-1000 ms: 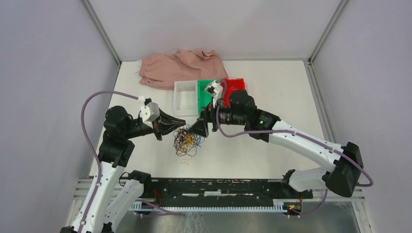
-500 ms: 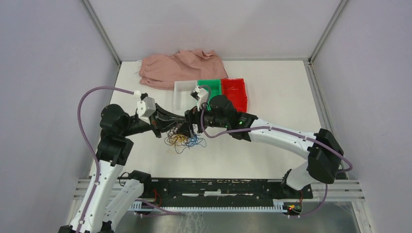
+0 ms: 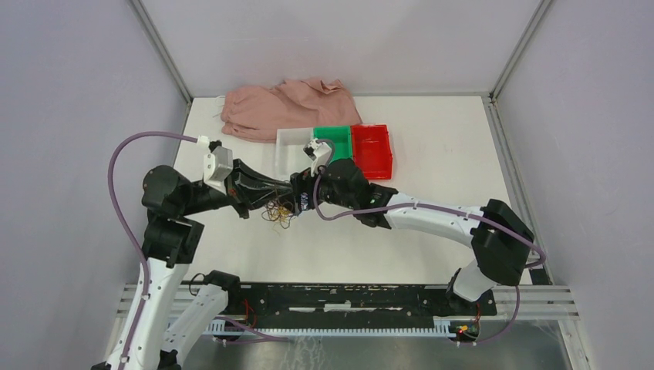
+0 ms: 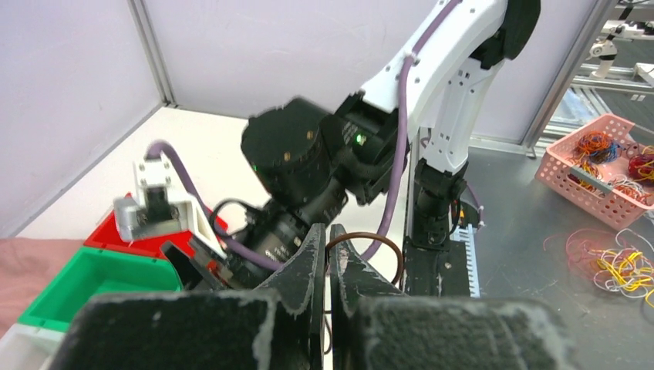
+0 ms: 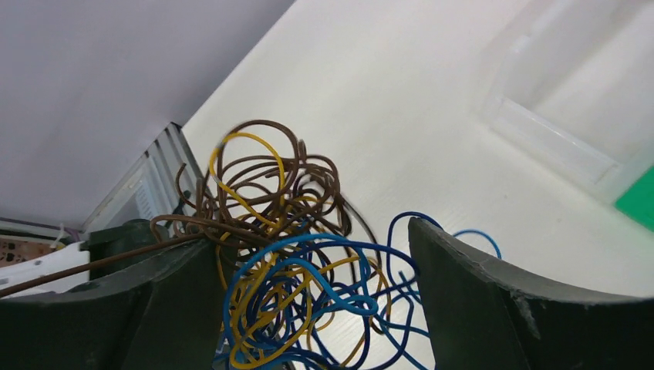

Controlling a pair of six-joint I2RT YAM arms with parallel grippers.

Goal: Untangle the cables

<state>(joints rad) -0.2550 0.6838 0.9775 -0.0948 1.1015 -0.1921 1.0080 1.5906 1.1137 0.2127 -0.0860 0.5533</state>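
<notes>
Evidently the left end effector [image 4: 328, 258] is clamped shut on a brown strand of the cables [image 5: 285, 231], likely to anchor the tangle. The tangle hangs in the air below the left tips. The right end effector [image 5: 320, 270] straddles the blue and yellow loops, jaws wide, nothing gripped. A second ago the tips were already close together and the tangle was in about the same spot

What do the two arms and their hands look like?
The left arm and right arm have white links and black joints, with a purple cable looping along each. A white camera bracket sits at each wrist. The left hand and right hand have dark, wedge-shaped fingers.
</notes>
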